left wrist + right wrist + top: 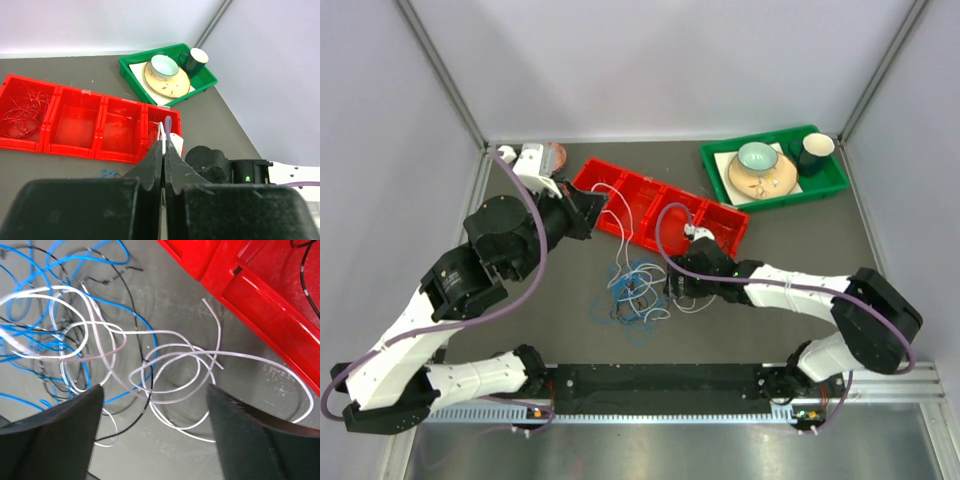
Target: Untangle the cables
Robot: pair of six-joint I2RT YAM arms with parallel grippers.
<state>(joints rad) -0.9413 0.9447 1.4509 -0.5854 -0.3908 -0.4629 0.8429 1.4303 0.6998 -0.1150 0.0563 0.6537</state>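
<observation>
The cables [632, 290] lie as a tangle of blue, white and black wires on the grey table in front of the red tray [660, 200]. My left gripper [598, 208] hangs over the tray's left part. Its jaws are pressed together on a thin white cable [161, 131] that runs down toward the tangle. My right gripper [155, 387] is open just above the tangle's right side, with loops of white cable [175, 347] and a black wire [145, 405] lying between its fingers, untouched. Blue cable [75, 260] spreads to the left. Red wires [22, 110] sit in the tray's end compartment.
A green tray [775, 165] at the back right holds a plate, a bowl [757, 156] and a dark mug [814, 150]. A pinkish round object [554, 154] sits at the back left. The red tray's edge [260, 300] lies close to the right gripper.
</observation>
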